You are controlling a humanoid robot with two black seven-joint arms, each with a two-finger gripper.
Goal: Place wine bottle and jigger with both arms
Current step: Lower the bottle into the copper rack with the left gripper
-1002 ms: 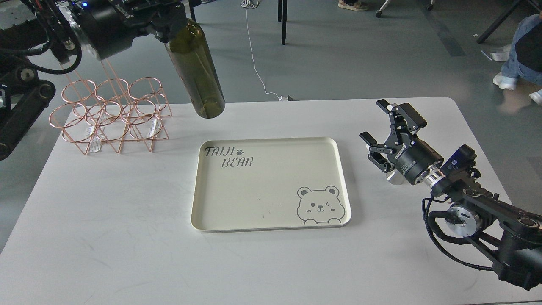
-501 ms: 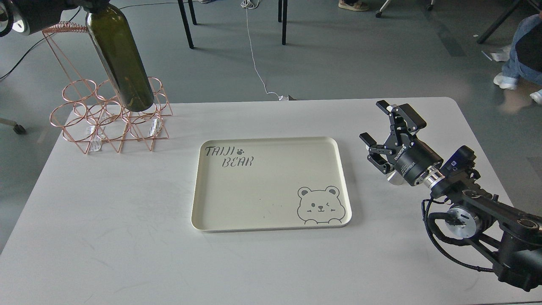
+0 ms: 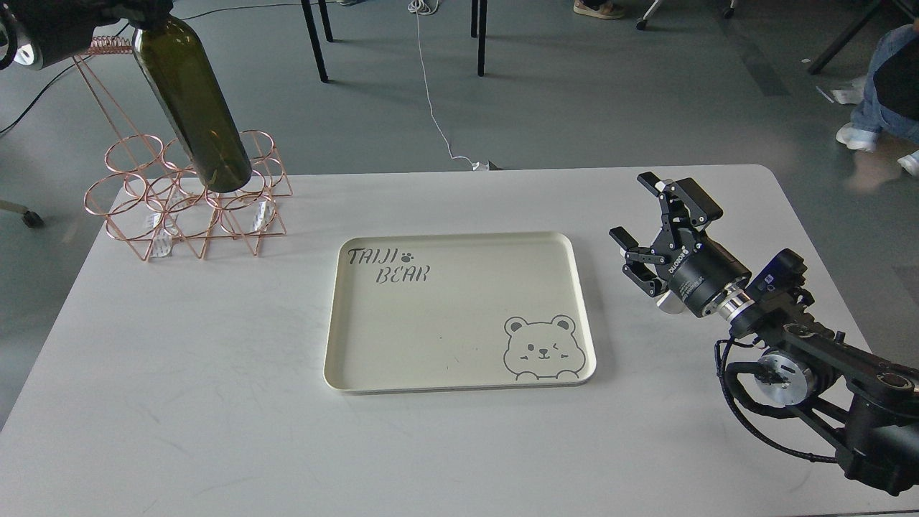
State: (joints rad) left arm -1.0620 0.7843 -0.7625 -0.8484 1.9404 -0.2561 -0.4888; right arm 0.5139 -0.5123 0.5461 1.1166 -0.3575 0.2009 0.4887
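Observation:
The dark olive-green wine bottle hangs tilted in the air over the copper wire rack, its base just above the rack's front rings. My left gripper is at the top left edge, mostly cut off, shut on the bottle's neck end. My right gripper is open over the table right of the tray, holding nothing. Only a small shiny steel part of the jigger shows on the table, under and behind the right gripper's body.
A cream tray with a bear drawing lies in the middle of the white table. The rack stands at the table's back left corner. Chair legs and a cable are on the floor behind.
The left arm has carried the bottle leftward, from behind the tray to over the wire rack. The right gripper has barely moved and stays open.

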